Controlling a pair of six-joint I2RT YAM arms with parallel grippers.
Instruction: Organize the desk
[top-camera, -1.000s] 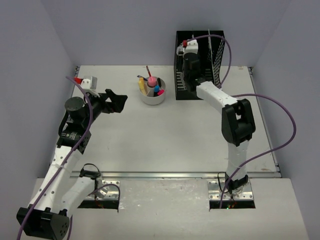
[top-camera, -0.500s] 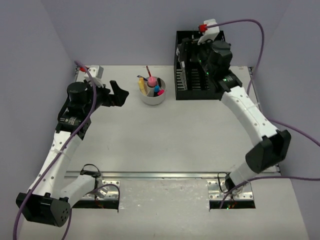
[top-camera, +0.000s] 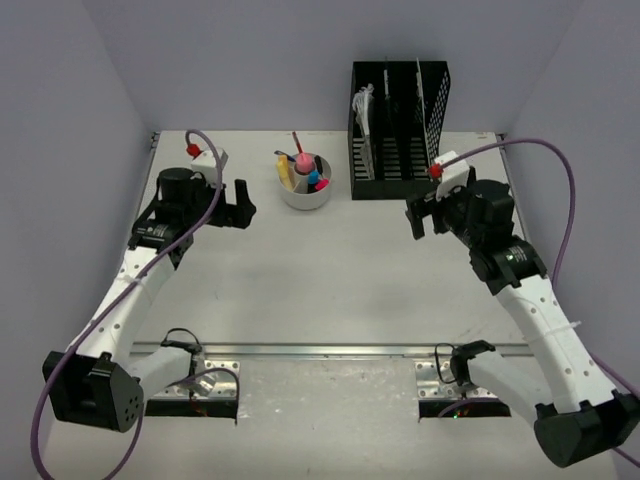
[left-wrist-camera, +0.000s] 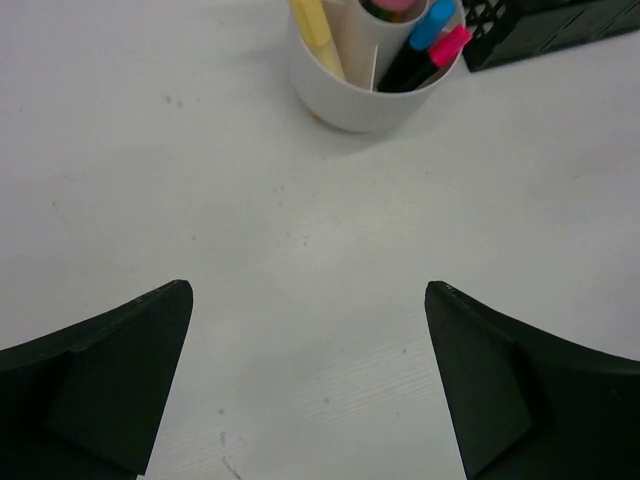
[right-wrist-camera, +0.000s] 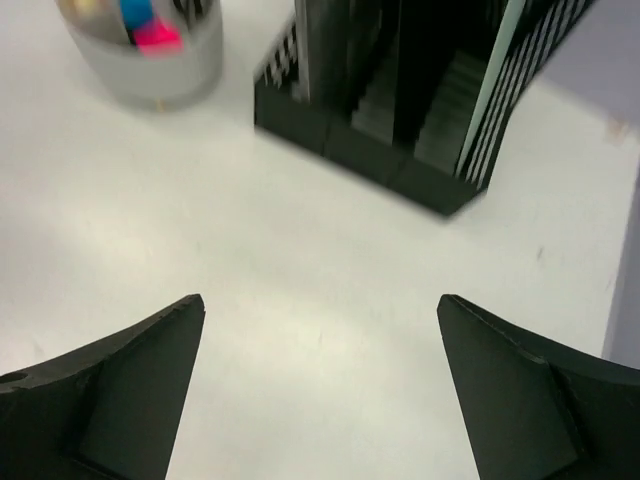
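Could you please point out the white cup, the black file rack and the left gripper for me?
white cup (top-camera: 305, 203), top external view, on its front wall.
black file rack (top-camera: 435, 112), top external view, on its right mesh wall.
left gripper (top-camera: 245, 200), top external view, midway between its open jaws.

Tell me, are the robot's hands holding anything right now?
No, nothing. The left gripper and the right gripper are both open, with only the bare desk showing in each gap.
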